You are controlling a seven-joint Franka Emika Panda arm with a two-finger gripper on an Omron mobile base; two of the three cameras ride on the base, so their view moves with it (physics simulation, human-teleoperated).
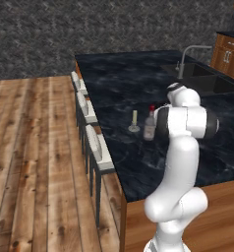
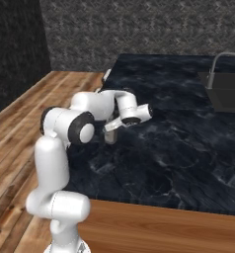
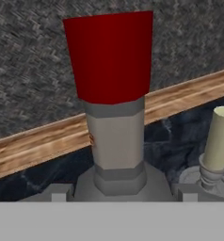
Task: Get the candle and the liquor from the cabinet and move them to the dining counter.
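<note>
The liquor (image 1: 149, 127), a grey bottle with a red cap, stands upright on the black marble dining counter (image 1: 138, 83) near its stool-side edge. Just left of it is the candle (image 1: 134, 120), a cream stick in a small silvery holder. In the hand view the bottle's neck and cap (image 3: 116, 141) rise close in front, and the candle (image 3: 220, 141) is to its right. My gripper (image 3: 122, 193) has one fingertip on each side of the bottle's shoulders, open around it. From the right base view the gripper (image 2: 111, 134) sits low over the counter's left edge, hiding the bottle's upper part.
White stools (image 1: 97, 142) line the counter's left edge above a wooden floor (image 1: 35, 162). A sink (image 1: 207, 78) with a curved faucet (image 1: 188, 56) is set into the counter further back right. Wooden drawer cabinets (image 1: 229, 54) stand at the far right.
</note>
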